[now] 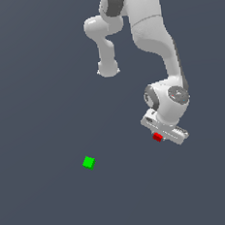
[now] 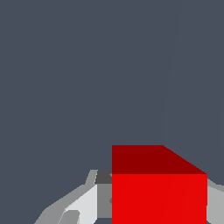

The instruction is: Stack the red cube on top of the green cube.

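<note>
Uniform slate-grey table (image 1: 34, 92) carries the scene. End effector (image 1: 161, 138) is clamped on the red cube (image 1: 158, 137), keeping it off the surface for transfer. Green cube (image 1: 89, 162) rests well apart, toward the exterior view's left, unobstructed for stacking.

Glossy white moulded arm casing (image 1: 150, 28), smooth, with soft highlights; dark grey joint inserts, duller. Flat pale grey gripper (image 1: 161, 135), plain matt facets in the wrist view. Small bright red cube (image 2: 159, 199): smooth, untextured, matt. Small bright green cube (image 1: 89, 162): likewise. Uniform slate-grey floor (image 1: 34, 92), matt, featureless.
</note>
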Controlling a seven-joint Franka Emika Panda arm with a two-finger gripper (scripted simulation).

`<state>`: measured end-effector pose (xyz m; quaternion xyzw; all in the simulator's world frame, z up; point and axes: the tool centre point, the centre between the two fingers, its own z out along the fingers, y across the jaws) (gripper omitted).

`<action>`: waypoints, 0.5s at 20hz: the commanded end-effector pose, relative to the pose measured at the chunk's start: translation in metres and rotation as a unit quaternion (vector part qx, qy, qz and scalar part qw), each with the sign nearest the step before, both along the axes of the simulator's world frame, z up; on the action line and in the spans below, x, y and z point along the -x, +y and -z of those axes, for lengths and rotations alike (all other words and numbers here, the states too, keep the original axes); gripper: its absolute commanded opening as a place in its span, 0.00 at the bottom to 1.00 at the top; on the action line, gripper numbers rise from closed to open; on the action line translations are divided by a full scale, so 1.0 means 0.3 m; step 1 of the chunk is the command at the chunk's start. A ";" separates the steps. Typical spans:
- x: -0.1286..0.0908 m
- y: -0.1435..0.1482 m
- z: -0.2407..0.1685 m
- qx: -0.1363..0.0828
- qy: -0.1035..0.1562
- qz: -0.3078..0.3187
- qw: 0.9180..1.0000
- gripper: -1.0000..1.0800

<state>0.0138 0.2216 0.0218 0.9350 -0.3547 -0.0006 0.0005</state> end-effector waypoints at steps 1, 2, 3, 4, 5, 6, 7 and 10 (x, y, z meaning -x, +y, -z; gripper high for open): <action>-0.001 0.000 -0.019 0.000 -0.001 0.000 1.000 0.00; 0.000 0.000 -0.030 0.000 -0.001 0.000 1.000 0.00; 0.000 0.000 -0.044 0.000 -0.001 0.000 1.000 0.00; 0.001 0.000 -0.060 0.000 -0.001 0.000 1.000 0.00; 0.001 0.000 -0.078 0.000 -0.001 0.000 1.000 0.00; 0.001 0.000 -0.099 0.000 -0.001 0.000 1.000 0.00; 0.002 0.000 -0.122 0.000 -0.001 0.000 1.000 0.00; 0.003 -0.001 -0.198 0.000 -0.001 0.000 1.000 0.00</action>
